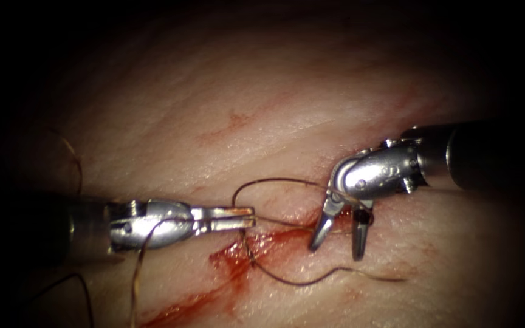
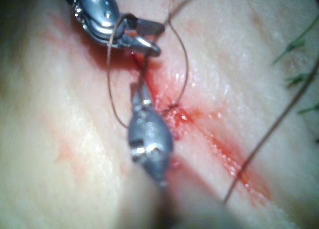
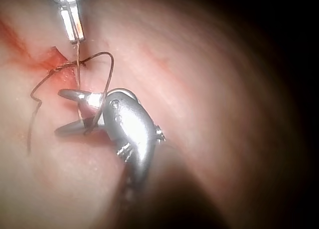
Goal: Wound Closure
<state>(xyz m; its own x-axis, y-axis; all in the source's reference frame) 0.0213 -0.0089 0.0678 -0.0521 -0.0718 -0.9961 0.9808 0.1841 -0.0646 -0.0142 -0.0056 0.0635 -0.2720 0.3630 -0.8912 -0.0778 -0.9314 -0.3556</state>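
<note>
1. The left tool [image 1: 247, 217] has its jaws closed narrow on the thread [image 1: 277, 180]. A pale strand runs straight from its tips toward the right tool, lying nearly in line with the left jaws' own long axis.

2. Just beyond the left tips, the strand crosses the cut [image 1: 238, 261] and the red fluid [image 1: 274, 238] on the tissue [image 1: 214, 121]. There the thread enters the tissue, and a dark loop rises above the strand and arcs over toward the right tool.

3. Farther along, the right tool [image 1: 339, 244] stands with its jaws spread wide, tips pointing down at the tissue. They appear to grip nothing. The taut strand passes between or just behind the two open jaws, and the loop drapes across the tool's wrist; I cannot tell whether it touches the jaws.

4. Farthest out, a free tail of thread [image 1: 390, 279] lies on the tissue below and beyond the right tips.

5. I cannot make out the needle. By my judgement the right tool is nearer the strand's free run.
</note>
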